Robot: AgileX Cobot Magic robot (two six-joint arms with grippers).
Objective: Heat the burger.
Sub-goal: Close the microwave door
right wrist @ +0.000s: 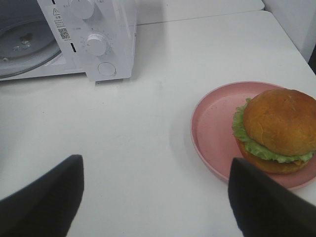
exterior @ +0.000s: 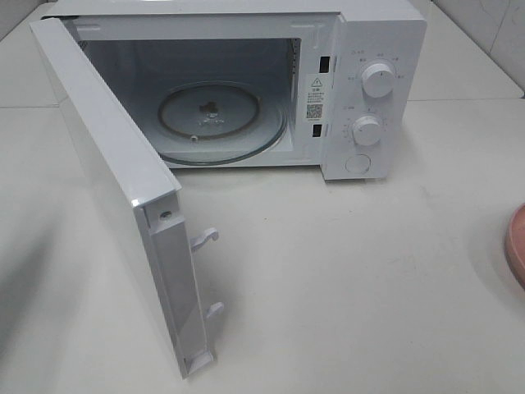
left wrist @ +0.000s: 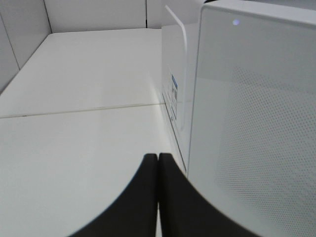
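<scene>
**Burger waiting on its plate, microwave standing open**

The burger [right wrist: 278,129] is sitting on a pink plate [right wrist: 212,123] at the right of the right wrist view, its glossy brown bun topping a frill of green lettuce. It is lying toward the right side of the plate, leaving bare pink rim on the left side. In the overhead view only a sliver of the plate [exterior: 517,242] is showing at the right edge, well apart from the microwave [exterior: 373,90].

The right gripper [right wrist: 155,197] is hovering above the bare table [right wrist: 148,123] with its dark fingers [right wrist: 44,202] spread wide, gripping nothing, the plate lying just beside one finger.

The microwave door [exterior: 107,189] is swinging wide toward the lower left of the overhead view, exposing the glass turntable [exterior: 217,119] inside. Two dials are sitting on the control panel.

The left gripper [left wrist: 157,163] is resting with its fingers pressed together, empty, close beside the door's perforated panel [left wrist: 256,138].

The table is a plain off-white surface with a thin seam running across it; pale wall panels are rising behind it.
</scene>
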